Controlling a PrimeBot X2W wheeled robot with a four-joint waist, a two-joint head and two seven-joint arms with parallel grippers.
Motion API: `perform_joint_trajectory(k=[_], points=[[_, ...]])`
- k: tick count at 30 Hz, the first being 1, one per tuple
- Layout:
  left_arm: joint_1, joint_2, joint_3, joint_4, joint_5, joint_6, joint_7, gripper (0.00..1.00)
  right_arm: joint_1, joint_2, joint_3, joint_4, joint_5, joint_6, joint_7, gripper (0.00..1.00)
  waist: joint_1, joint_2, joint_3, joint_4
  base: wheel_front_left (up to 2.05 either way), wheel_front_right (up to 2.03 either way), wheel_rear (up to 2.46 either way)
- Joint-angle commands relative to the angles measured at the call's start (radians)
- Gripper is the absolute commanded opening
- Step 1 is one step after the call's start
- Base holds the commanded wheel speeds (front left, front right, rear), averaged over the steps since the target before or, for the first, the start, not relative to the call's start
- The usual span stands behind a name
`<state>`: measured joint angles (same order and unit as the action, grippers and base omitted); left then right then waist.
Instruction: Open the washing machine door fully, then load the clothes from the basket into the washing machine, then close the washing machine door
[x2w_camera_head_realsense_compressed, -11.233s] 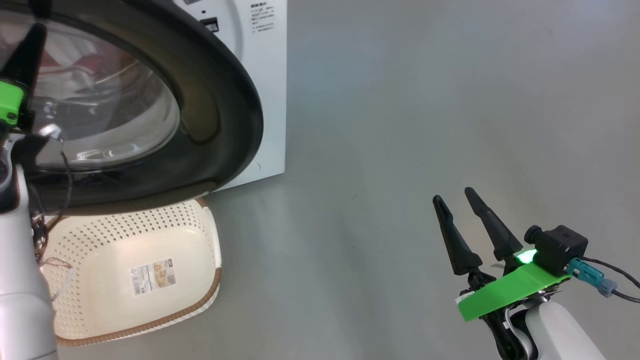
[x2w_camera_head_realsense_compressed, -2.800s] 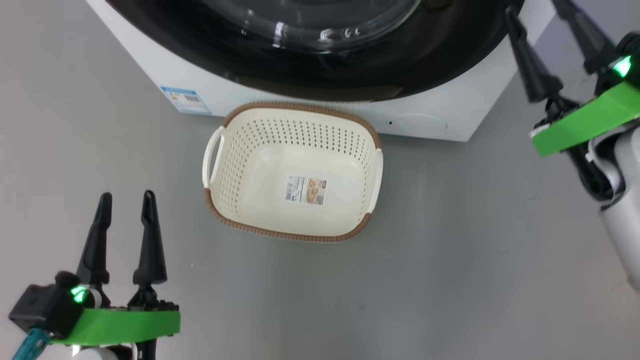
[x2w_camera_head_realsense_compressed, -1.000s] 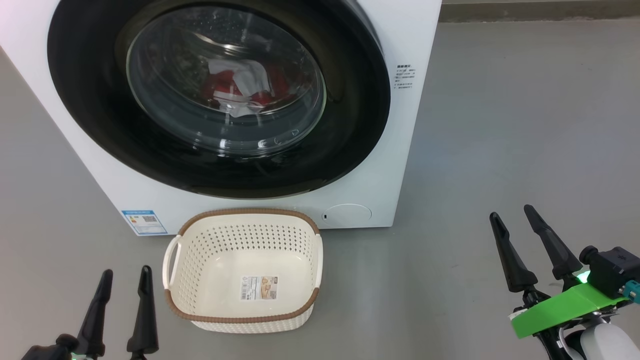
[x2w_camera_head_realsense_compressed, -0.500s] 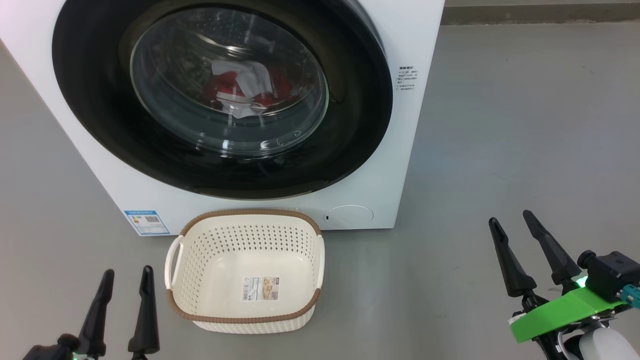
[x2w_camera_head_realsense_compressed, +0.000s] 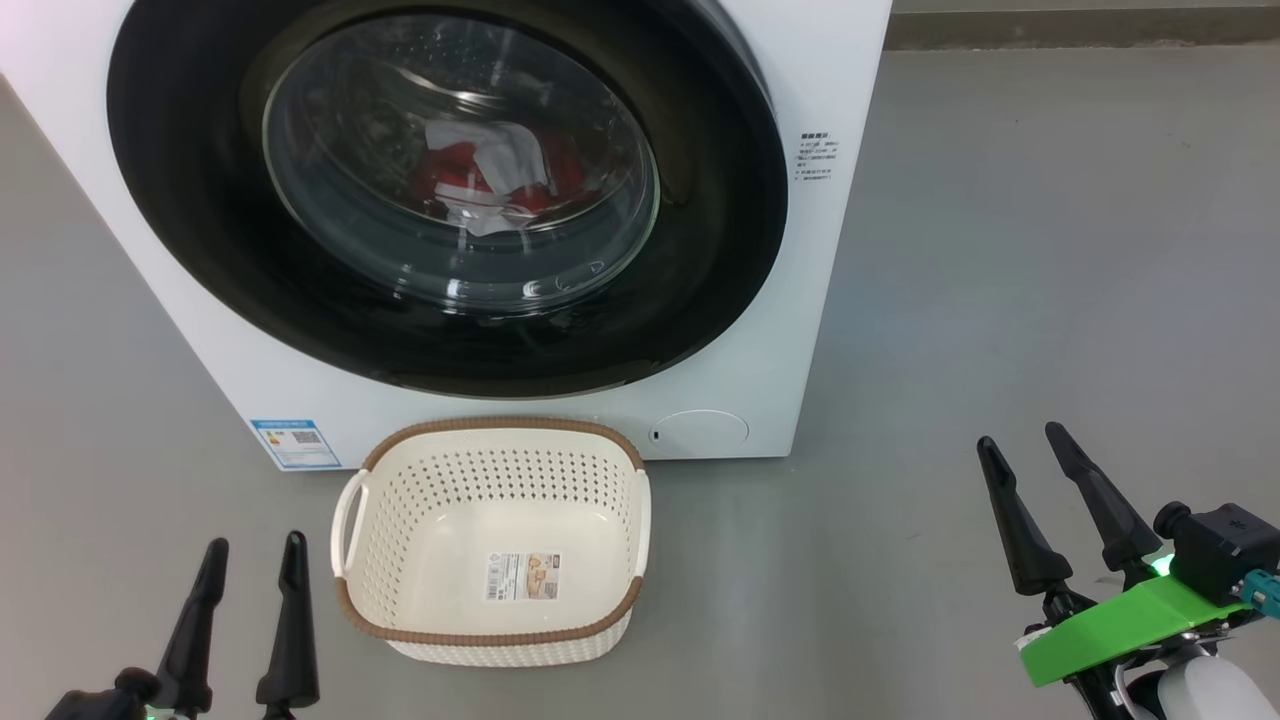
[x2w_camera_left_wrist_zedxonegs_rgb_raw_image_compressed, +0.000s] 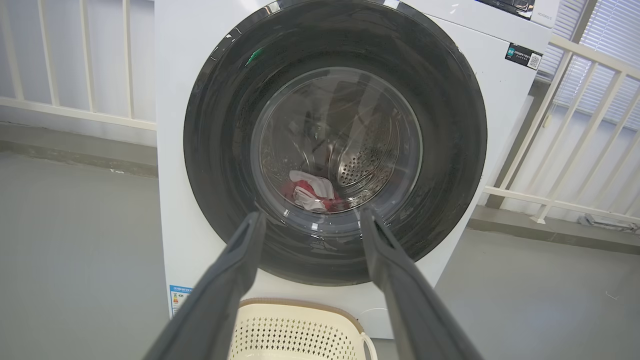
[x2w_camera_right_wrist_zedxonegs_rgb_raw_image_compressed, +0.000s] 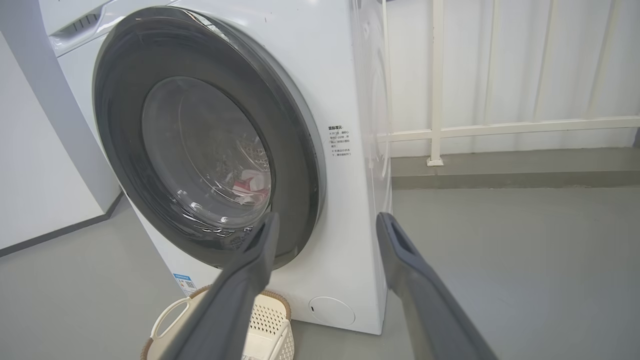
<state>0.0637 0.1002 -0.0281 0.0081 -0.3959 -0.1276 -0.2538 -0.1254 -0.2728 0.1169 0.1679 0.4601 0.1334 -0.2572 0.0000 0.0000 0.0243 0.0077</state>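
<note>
Both grippers sit low with their fingers parted, holding nothing. The basket (x2w_camera_head_realsense_compressed: 400, 530) stands on the grey floor (x2w_camera_head_realsense_compressed: 1000, 250) just right of the left gripper (x2w_camera_head_realsense_compressed: 255, 542) and well left of the right gripper (x2w_camera_head_realsense_compressed: 1020, 437) (its sticker shows on the bare bottom). Ahead of the left gripper, past the basket, the washing machine door (x2w_camera_head_realsense_compressed: 720, 230) lies closed against the washing machine (x2w_camera_head_realsense_compressed: 820, 300). The clothes (x2w_camera_head_realsense_compressed: 480, 185) show red and white through its glass, inside the drum. Beyond the right gripper's 2 fingers, a white railing (x2w_camera_right_wrist_zedxonegs_rgb_raw_image_compressed: 500, 127) lines the room's edge.
</note>
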Motion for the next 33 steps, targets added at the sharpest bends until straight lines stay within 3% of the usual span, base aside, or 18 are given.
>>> perform_joint_trajectory(k=[1,16,17,22,25,33], points=[[-0.016,0.016,0.032,-0.027,0.013,-0.003,-0.008,1.0,-0.001,-0.009,0.017,-0.024,-0.015,-0.003,-0.005,1.0,0.0,0.0,0.001,0.001,0.0,0.0,0.0],[-0.016,0.019,0.024,-0.031,0.008,-0.003,-0.008,1.0,-0.001,-0.006,0.014,-0.025,-0.016,-0.003,-0.005,1.0,0.0,0.0,0.004,0.002,0.0,0.0,0.0],[0.0,-0.001,-0.007,0.001,-0.001,0.0,0.0,0.0,0.001,0.002,0.0,0.003,-0.003,0.0,0.0,0.0,0.0,0.0,0.004,0.002,0.0,0.0,0.0],[0.007,-0.017,-0.01,0.033,-0.026,0.0,0.007,0.0,0.014,0.022,0.001,0.034,0.02,0.0,0.006,0.0,0.0002,0.0,0.004,0.002,0.0,0.0,0.0],[0.003,-0.016,-0.008,0.039,-0.068,0.001,0.017,0.0,0.016,0.027,-0.005,0.035,0.058,0.0,0.018,0.0,0.0022,0.0,0.0,0.002,0.0,0.0,0.0],[-0.01,-0.014,-0.003,0.055,-0.15,0.0,0.036,0.0,0.015,0.038,-0.018,0.039,0.134,0.0,0.039,0.0,0.0001,0.0,0.001,0.001,0.0,0.0,0.0]])
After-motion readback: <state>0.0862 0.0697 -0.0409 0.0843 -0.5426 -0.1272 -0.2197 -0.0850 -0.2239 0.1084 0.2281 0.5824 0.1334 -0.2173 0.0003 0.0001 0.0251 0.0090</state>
